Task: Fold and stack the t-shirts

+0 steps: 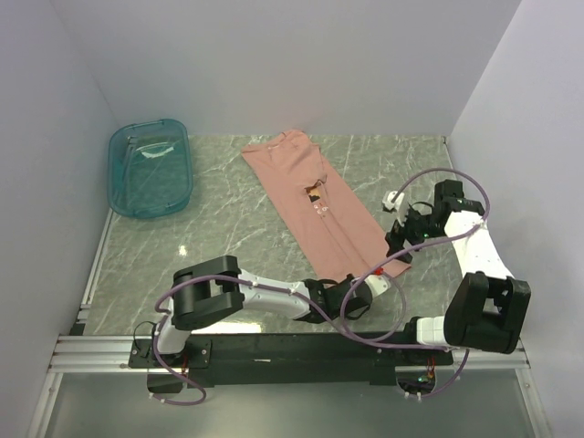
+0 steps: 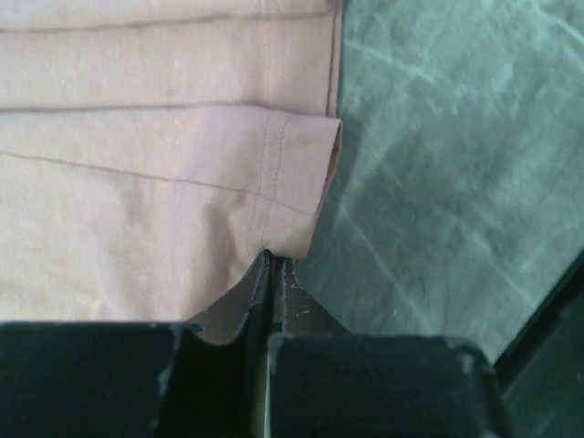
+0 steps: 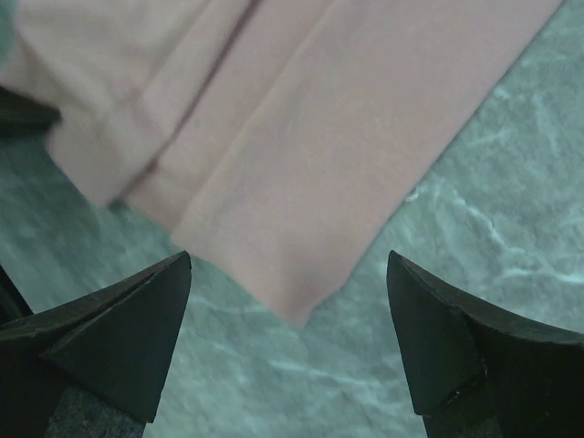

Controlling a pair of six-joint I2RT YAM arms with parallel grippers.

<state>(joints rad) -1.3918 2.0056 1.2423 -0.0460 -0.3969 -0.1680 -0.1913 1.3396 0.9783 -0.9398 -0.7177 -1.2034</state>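
The dusty-pink t-shirt point(image 1: 301, 182) lies folded lengthwise into a long strip, running diagonally from the back middle toward the front right, with a small print showing at its middle. My left gripper point(image 1: 351, 285) lies low at the strip's near end. In the left wrist view it point(image 2: 274, 260) is shut, pinching the stitched hem point(image 2: 274, 182) at the corner of a folded layer. My right gripper point(image 1: 399, 245) hovers open beside the strip's right near corner. Its fingertips point(image 3: 173, 283) stand wide apart, and the t-shirt's corner point(image 3: 301, 301) points down between them without touching.
A translucent teal plastic bin point(image 1: 149, 168) stands at the back left of the green marbled table point(image 1: 228, 237). White walls close in the left, back and right sides. The arms' bases and a metal rail run along the near edge.
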